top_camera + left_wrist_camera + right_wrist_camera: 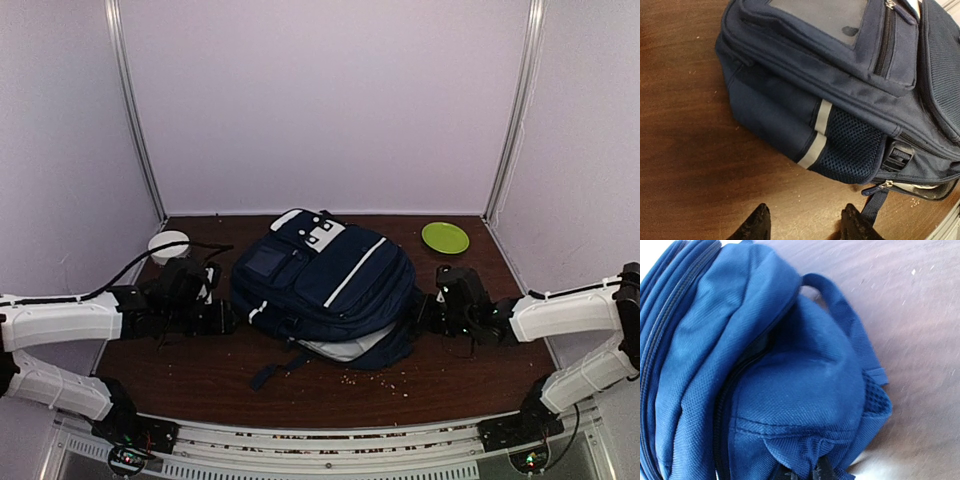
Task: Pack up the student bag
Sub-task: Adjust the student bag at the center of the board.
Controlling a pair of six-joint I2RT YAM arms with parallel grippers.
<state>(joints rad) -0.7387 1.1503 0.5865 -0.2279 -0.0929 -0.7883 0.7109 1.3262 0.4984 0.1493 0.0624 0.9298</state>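
Seen from above and behind the arms, the student bag lies flat on the dark wooden table, its white patch toward the back wall and its pale-lined mouth toward the arm bases. The left pincer sits just beside the bag's left flank; the right pincer meets its right edge. Whatever is printed on the white patch is too small to read. A white bowl stands back left, a green plate back right.

Over at the left wrist, the left pincer is spread wide, bare wood between its two black fingertips, near the bag but apart from it. The student bag fills the upper right: grey stripe, mesh pocket, buckle; its dark front window shows no writing I can make out.

At the right wrist, the blue fabric of the student bag fills most of the view. The tips of the right pincer are pressed together on a fold of the bag at the bottom edge, mostly cut off, so which part they pinch I cannot tell. A strap loop rests on the table.
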